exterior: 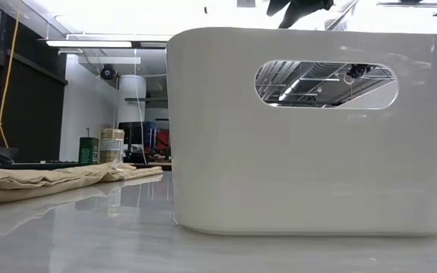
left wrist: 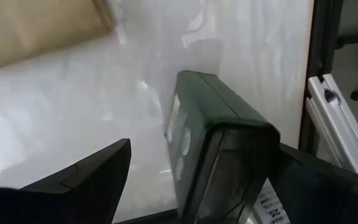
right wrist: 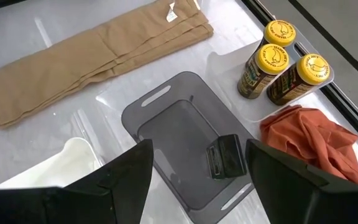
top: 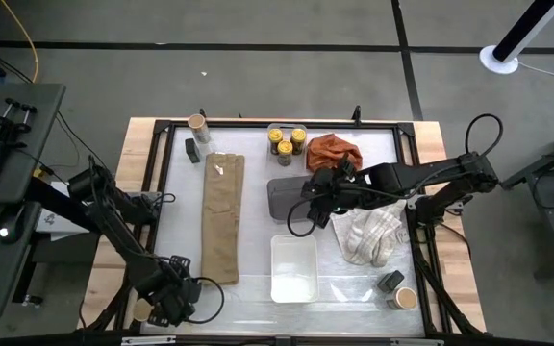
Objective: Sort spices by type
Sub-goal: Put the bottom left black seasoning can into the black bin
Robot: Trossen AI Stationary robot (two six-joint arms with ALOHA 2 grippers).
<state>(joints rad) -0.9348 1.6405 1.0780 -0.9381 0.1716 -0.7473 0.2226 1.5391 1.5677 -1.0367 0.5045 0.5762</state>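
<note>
Left wrist view: the left gripper (left wrist: 197, 180) stands with jaws spread wide around an upright dark green-grey tin (left wrist: 219, 155), not pressing it; its pale label cannot be read. In the high view this is at the lower left of the tabletop (top: 248, 288). The right gripper (right wrist: 197, 177), jaws open and empty, hovers over a grey tray (right wrist: 166, 124) holding another dark tin (right wrist: 225, 155). Beyond, at upper right, three yellow-lidded jars (right wrist: 278, 62) stand together, their lids bearing a small dark emblem.
</note>
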